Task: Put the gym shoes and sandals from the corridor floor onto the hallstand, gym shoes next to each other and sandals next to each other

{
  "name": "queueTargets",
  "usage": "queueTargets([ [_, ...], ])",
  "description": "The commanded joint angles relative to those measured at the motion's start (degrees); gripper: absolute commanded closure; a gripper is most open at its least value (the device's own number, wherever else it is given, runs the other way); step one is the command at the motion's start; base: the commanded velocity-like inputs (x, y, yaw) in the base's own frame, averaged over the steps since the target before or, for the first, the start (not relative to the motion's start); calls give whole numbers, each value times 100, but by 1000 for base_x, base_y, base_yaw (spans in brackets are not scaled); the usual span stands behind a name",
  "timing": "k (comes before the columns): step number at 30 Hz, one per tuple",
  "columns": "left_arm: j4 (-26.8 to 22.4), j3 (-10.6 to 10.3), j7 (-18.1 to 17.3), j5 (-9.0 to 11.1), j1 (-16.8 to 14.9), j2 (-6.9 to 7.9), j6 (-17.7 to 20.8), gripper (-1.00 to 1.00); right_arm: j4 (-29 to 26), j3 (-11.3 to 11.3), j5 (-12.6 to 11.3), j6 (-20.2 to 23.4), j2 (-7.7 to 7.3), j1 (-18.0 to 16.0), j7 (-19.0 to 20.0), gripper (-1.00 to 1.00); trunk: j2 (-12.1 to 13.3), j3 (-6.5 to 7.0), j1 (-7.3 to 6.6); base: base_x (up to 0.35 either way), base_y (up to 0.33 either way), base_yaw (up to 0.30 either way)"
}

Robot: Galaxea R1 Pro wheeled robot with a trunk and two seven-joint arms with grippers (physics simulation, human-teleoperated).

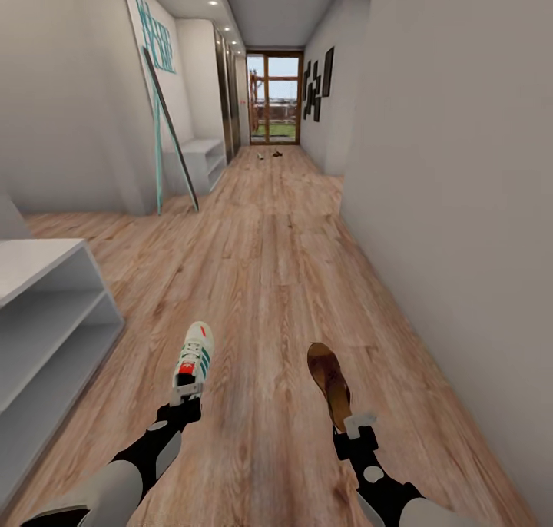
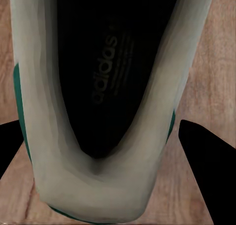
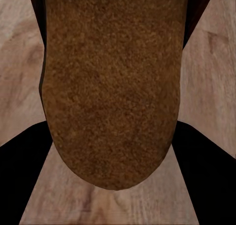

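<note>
My left gripper (image 1: 187,396) is shut on the heel of a white gym shoe (image 1: 196,356) with green stripes and red accents, held toe-forward above the corridor floor (image 1: 269,281). The left wrist view looks into the shoe's dark opening (image 2: 103,87), with black fingers (image 2: 204,161) on either side. My right gripper (image 1: 358,423) is shut on the heel end of a brown sandal (image 1: 329,379); its brown sole (image 3: 113,87) sits between the fingers (image 3: 206,161). The white hallstand (image 1: 46,312) with open shelves stands at the near left.
Walls line both sides of the long corridor, with a glass door (image 1: 274,97) at the far end. A small pale object (image 1: 261,156) and a brown one (image 1: 277,154) lie far down the floor. A low white bench unit (image 1: 198,158) and a leaning panel (image 1: 169,127) stand left.
</note>
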Motion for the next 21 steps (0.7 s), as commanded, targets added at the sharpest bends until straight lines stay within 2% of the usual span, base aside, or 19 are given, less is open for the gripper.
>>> queueTargets([
  [1, 7, 22, 5, 13, -5, -4, -21, 100, 6, 22, 47, -3, 0, -3, -49, 100, -2, -5, -1, -2, -6, 292],
  [21, 6, 20, 5, 13, -5, -4, -24, 100, 18, 29, 48, -3, 0, -3, -49, 100, -2, -5, -1, 0, -1, 299],
])
